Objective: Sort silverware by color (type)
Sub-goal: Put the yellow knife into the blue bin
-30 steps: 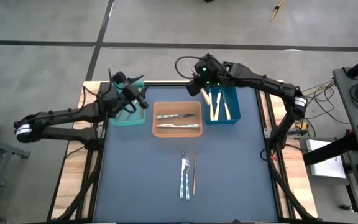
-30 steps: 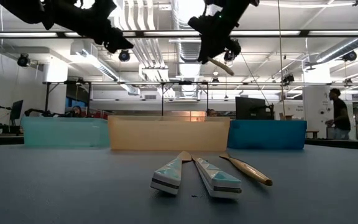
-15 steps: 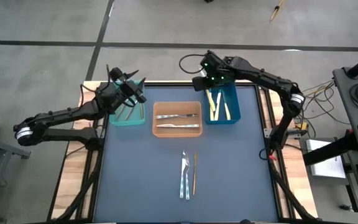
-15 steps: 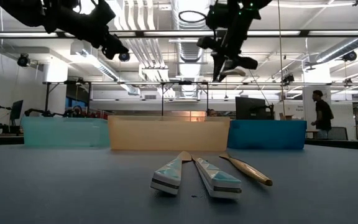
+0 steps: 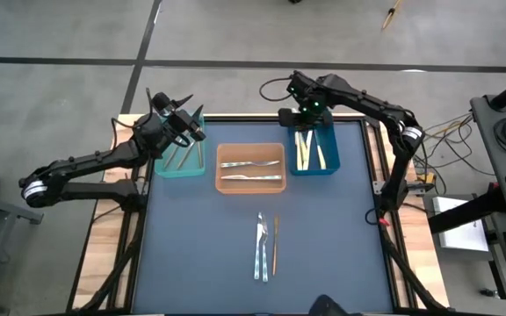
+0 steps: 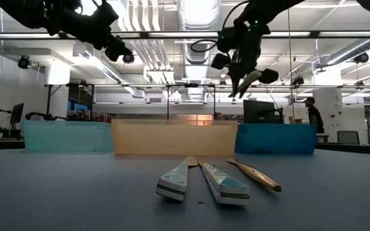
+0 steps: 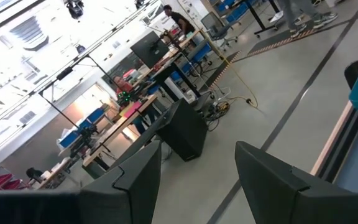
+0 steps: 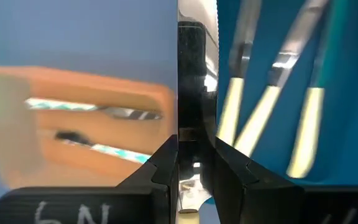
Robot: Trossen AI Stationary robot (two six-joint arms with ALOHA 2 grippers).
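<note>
While the right hand [image 5: 303, 118] hangs over the far end of the blue bin [image 5: 330, 164] at upper right of centre in the high view, its fingers are clamped on a cream-handled piece [image 8: 194, 134], seen between the jaws in the right wrist view and slanting down from the hand in the low view. Cream-handled silverware [image 5: 310, 151] lies in the blue bin below it. Left hand [image 5: 183, 112] sits raised over the far end of the teal bin [image 5: 199, 167] at upper left, fingers [image 7: 143, 177] partly open, nothing between them; gold pieces [image 5: 181, 155] lie inside. Orange bin [image 5: 220, 172] between the two holds two silver pieces [image 5: 251, 170]. Low centre on the desk [image 5: 191, 246]: two silver pieces with patterned handles [image 5: 261, 247] side by side, a gold piece [image 5: 275, 244] just beside them at right.
</note>
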